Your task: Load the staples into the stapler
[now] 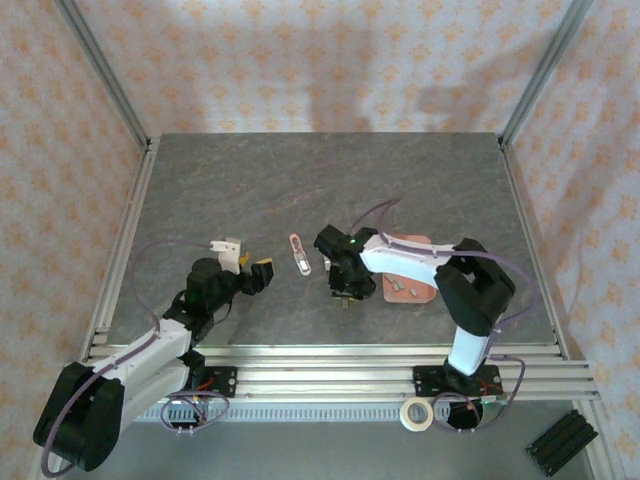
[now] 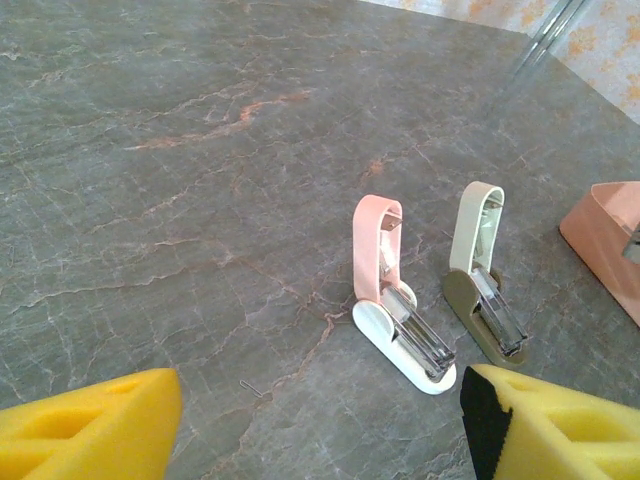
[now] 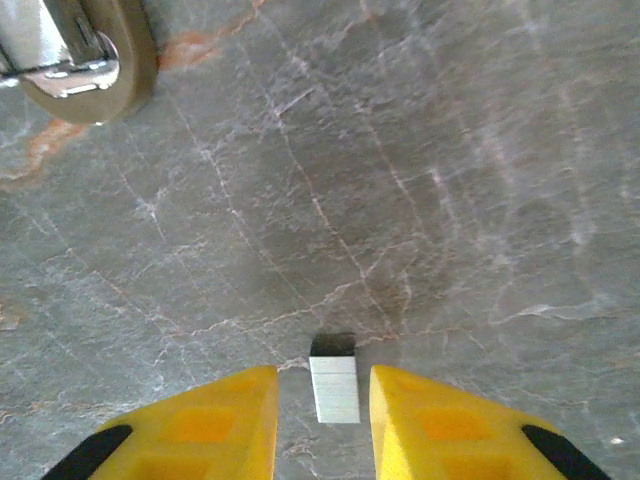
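Two small staplers stand hinged open side by side, one pink and white (image 2: 400,330), one cream and olive (image 2: 485,295), their metal channels bare; from above they sit mid-table (image 1: 299,255). The olive stapler's front end (image 3: 105,60) shows at the upper left of the right wrist view. A short grey strip of staples (image 3: 334,388) rests on the table between the fingers of my right gripper (image 3: 322,385) (image 1: 345,295), which is open with a gap on each side. More staples (image 1: 397,287) lie on a pink tray (image 1: 410,245). My left gripper (image 2: 320,400) (image 1: 247,262) stands open just short of the pink stapler.
The pink tray (image 2: 610,250) lies right of the staplers. One loose bent staple (image 2: 251,386) lies on the stone-patterned table (image 1: 300,190). Aluminium rails frame the table; a tape roll (image 1: 416,414) and a black block (image 1: 560,442) sit beyond the near rail.
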{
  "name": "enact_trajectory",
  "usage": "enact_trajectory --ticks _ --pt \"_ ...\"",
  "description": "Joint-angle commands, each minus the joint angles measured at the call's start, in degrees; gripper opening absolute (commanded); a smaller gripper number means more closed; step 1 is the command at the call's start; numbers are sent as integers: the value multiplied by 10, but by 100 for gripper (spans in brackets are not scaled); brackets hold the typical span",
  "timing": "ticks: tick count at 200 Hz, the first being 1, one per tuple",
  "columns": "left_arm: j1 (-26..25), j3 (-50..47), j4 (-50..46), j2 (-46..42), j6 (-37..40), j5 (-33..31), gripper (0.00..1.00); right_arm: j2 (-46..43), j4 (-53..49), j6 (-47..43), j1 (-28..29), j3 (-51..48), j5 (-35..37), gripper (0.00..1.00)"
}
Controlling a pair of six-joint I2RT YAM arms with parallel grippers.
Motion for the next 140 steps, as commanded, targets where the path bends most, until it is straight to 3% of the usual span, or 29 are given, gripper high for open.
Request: enact_trajectory --ticks 1,140 --pt "-6 18 6 2 12 5 75 21 -42 -4 -1 22 -7 29" --pt "-9 18 6 2 10 5 75 60 -39 -12 -3 39 -4 24"
